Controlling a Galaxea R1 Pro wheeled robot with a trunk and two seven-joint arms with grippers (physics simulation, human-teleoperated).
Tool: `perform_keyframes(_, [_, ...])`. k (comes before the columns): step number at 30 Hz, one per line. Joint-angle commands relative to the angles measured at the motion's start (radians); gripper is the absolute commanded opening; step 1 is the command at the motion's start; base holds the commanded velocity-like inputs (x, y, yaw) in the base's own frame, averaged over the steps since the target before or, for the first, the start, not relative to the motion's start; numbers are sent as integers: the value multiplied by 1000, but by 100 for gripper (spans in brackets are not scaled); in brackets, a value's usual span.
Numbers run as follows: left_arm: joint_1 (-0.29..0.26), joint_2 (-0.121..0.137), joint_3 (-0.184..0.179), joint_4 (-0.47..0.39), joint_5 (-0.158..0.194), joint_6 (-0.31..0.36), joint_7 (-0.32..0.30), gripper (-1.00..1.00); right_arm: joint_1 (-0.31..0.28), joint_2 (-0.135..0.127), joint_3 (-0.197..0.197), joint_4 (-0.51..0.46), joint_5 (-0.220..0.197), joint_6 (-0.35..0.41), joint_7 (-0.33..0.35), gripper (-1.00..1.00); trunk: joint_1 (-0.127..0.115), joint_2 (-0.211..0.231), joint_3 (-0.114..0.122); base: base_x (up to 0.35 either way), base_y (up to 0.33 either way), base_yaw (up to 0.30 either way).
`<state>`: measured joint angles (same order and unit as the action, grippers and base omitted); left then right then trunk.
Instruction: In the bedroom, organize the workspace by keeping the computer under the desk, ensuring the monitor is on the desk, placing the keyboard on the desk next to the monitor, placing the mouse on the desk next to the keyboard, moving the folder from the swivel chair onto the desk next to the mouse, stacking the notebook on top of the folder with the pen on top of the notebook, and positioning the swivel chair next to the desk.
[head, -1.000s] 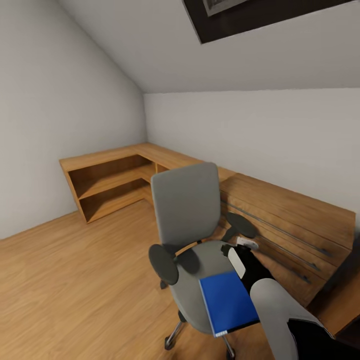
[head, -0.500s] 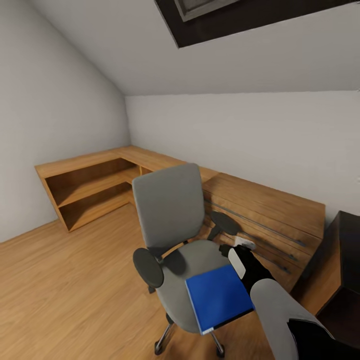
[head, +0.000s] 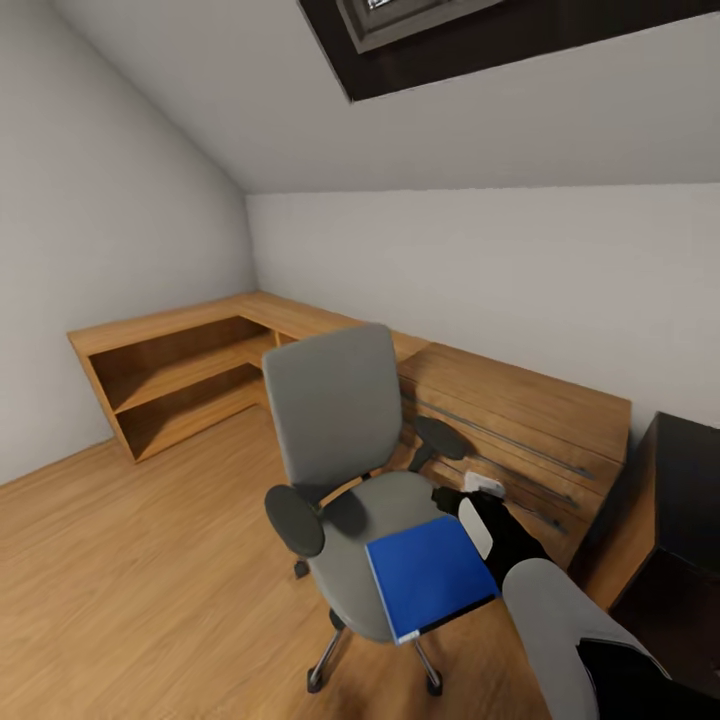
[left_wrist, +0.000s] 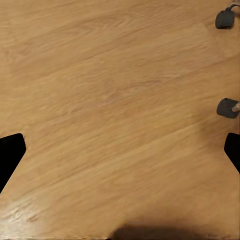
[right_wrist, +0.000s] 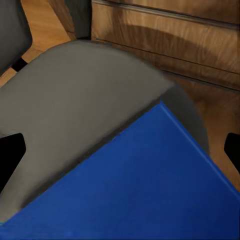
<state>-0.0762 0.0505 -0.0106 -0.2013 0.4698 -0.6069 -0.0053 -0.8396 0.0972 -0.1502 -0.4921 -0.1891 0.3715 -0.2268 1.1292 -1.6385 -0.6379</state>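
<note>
Wooden floor (head: 150, 560) — folder (head: 430, 575) on swivel chair (head: 335, 420)

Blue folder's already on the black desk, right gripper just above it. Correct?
No. The folder lies on the swivel chair seat, overhanging its front edge, as the head view shows. The right gripper does hover just above it; the desk stands off to the right.

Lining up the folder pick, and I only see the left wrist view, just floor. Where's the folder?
Observer: The folder lies on the chair seat, sticking out past its front edge.
Operator: Which gripper is closer?
Observer: The right gripper, open, is by the folder's far corner.
Operator: And the desk?
Observer: The desk shows its black top at the head view's right edge, right of the chair.
</note>
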Motion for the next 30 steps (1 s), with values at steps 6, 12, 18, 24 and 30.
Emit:
perform_keyframes(6, [0, 1, 0, 0, 4, -5, 1, 100, 2, -15, -2, -1, -14, 3, 11, 100, -1, -1, -1, -325, 0, 0])
perform_keyframes(12, [0, 2, 0, 0, 5, -5, 1, 100, 3, -20, -2, 4, -14, 2, 29, 100, -1, -1, -1, -324, 0, 0])
perform_keyframes(18, [-1, 2, 0, 0, 5, -7, 4, 100, 8, -21, -2, 10, -13, -25, 33, 100, -1, -1, 1, -138, 0, -3])
perform_keyframes(24, [0, 2, 3, 0, 6, -10, 9, 100, 10, -25, -2, 28, -13, -91, 34, 100, -1, -1, 8, -26, 0, -77])
perform_keyframes(30, [0, 2, 4, 0, 7, -9, 11, 100, 14, -29, -3, 38, -16, -115, 34, 100, -1, -1, 11, -3, 0, -51])
